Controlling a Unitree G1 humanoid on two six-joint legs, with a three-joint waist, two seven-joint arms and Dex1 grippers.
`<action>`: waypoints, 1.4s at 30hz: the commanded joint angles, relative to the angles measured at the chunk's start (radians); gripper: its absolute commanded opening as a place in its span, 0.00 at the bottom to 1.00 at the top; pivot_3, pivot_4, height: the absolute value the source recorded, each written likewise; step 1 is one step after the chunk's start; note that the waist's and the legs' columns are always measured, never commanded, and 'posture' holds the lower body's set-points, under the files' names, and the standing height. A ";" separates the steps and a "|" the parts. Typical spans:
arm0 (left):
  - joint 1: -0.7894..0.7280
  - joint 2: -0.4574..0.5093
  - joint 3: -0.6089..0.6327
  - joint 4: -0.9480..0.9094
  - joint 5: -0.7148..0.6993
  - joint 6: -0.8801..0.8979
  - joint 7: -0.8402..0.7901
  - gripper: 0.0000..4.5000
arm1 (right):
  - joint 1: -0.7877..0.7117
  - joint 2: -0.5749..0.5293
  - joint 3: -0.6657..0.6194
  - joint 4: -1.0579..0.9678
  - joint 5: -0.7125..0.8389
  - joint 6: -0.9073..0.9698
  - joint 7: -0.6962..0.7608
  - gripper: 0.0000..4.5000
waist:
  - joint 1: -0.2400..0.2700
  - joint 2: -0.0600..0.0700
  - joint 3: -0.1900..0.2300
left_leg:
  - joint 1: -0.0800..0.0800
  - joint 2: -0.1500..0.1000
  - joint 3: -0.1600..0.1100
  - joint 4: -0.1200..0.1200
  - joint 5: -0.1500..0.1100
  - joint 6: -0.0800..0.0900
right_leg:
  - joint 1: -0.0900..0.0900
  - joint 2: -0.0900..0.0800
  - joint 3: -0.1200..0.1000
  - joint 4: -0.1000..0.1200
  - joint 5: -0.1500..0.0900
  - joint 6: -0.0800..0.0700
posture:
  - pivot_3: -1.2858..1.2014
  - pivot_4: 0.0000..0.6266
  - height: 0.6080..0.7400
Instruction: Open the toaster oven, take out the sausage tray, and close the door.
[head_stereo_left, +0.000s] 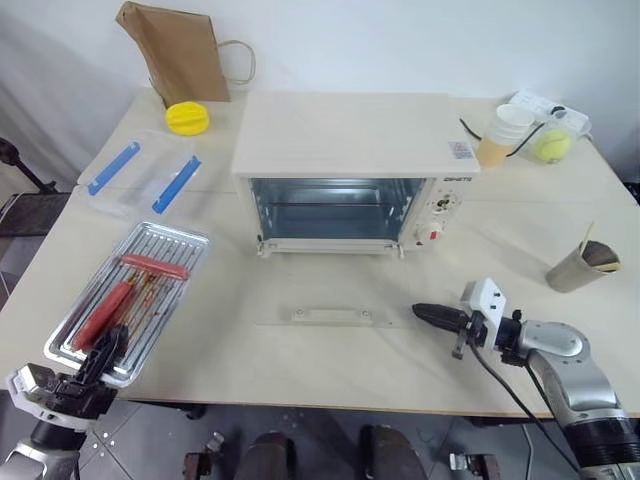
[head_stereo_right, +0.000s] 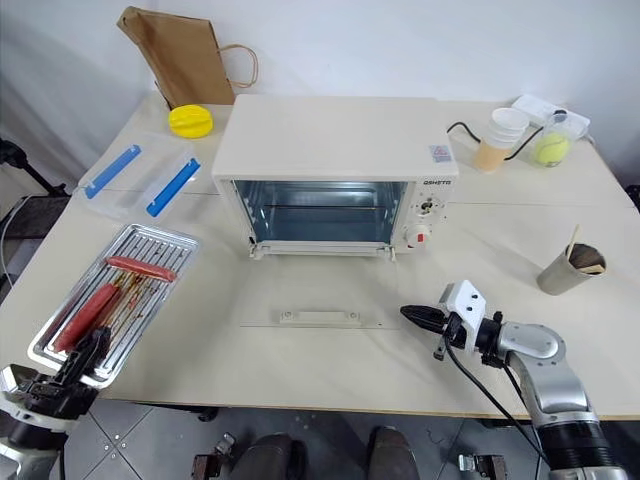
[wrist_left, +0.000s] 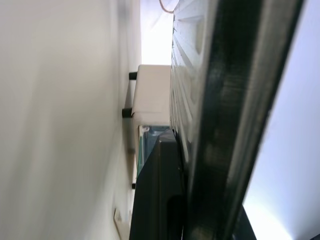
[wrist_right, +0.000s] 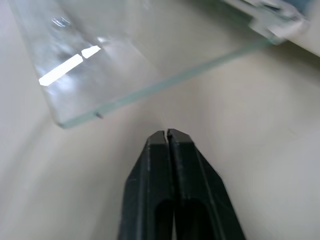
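Left gripper (head_stereo_left: 105, 350) is clamping the sausage tray (head_stereo_left: 150, 262) beside the toaster oven (head_stereo_left: 350, 150); right gripper (head_stereo_left: 428, 313), closed empty, is hovering near its lowered door (head_stereo_left: 325, 295).

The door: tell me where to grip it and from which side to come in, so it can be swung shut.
Probably best at the white bar handle near the free front edge of the door, which lies open and flat on the table. Come from the table's near side, farthest from the hinge at the toaster oven. The right gripper, shut, sits just off that edge.
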 joint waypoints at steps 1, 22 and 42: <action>-0.019 0.016 0.025 -0.011 -0.033 0.020 0.011 0.00 | -0.003 0.014 -0.018 -0.070 0.057 0.007 0.015 0.02 | 0.000 0.000 0.000 | 0.000 0.000 0.000 0.000 0.000 0.000 | 0.000 0.000 0.000 0.000 0.000 0.000 | 0.52 0.24 1.00; -0.026 0.113 -0.017 -0.020 -0.033 0.166 -0.024 0.00 | -0.202 0.002 -0.221 -0.383 0.480 0.432 -0.207 0.05 | 0.002 0.000 0.000 | -0.001 -0.001 -0.005 -0.006 0.000 -0.001 | -0.001 -0.003 0.002 -0.001 0.000 0.000 | 0.52 0.24 1.00; -0.255 0.378 -0.484 -0.013 0.056 0.274 -0.158 0.00 | 0.319 -0.135 -0.401 -0.599 0.343 0.184 0.016 1.00 | 0.015 0.000 0.000 | 0.000 -0.004 0.000 -0.011 0.002 0.002 | 0.001 -0.002 -0.002 -0.010 0.002 0.003 | 0.52 0.24 1.00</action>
